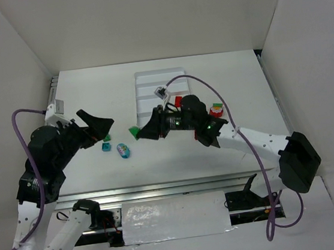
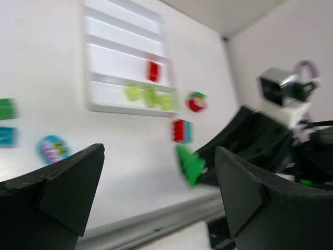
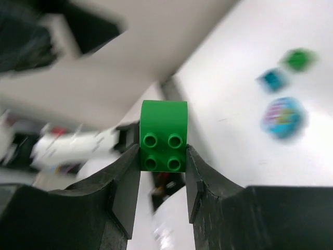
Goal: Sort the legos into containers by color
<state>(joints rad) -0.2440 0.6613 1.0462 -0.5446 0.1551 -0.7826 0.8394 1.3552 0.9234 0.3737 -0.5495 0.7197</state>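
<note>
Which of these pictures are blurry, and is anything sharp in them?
Right wrist view: the green brick, pinched in the jaws, is sharp; the background is smeared. Left wrist view: the white tray looks blurred. Top view: crisp, evenly lit.

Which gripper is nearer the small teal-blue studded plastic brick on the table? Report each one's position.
Left. The left gripper, open, hangs close at the far side of the small teal-blue studded brick. The right gripper, shut on a green studded brick, is farther off to its right.
</note>
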